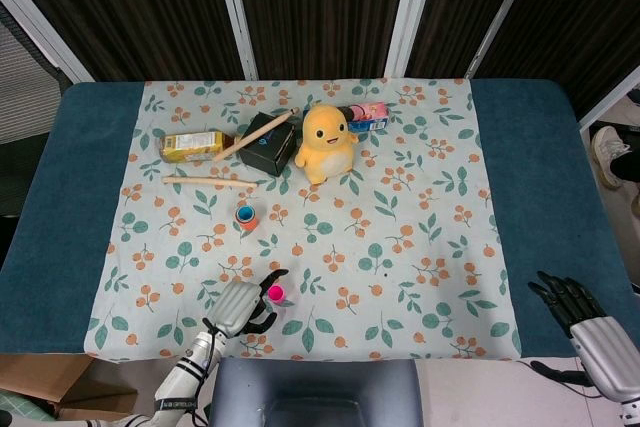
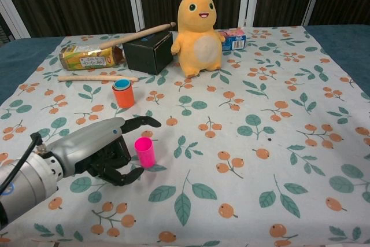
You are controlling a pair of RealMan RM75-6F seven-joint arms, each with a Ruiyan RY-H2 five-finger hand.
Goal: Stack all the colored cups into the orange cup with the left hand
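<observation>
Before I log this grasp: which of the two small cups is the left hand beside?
The small pink plastic cup, standing alone by the left hand's open fingers. The orange cup, blue cup inside, stands farther back.

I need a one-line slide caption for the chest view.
Left hand opens around the pink cup, orange cup waiting behind.

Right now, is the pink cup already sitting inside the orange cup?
No. The pink cup stands alone on the tablecloth beside the left hand, well apart from the orange cup.
</observation>
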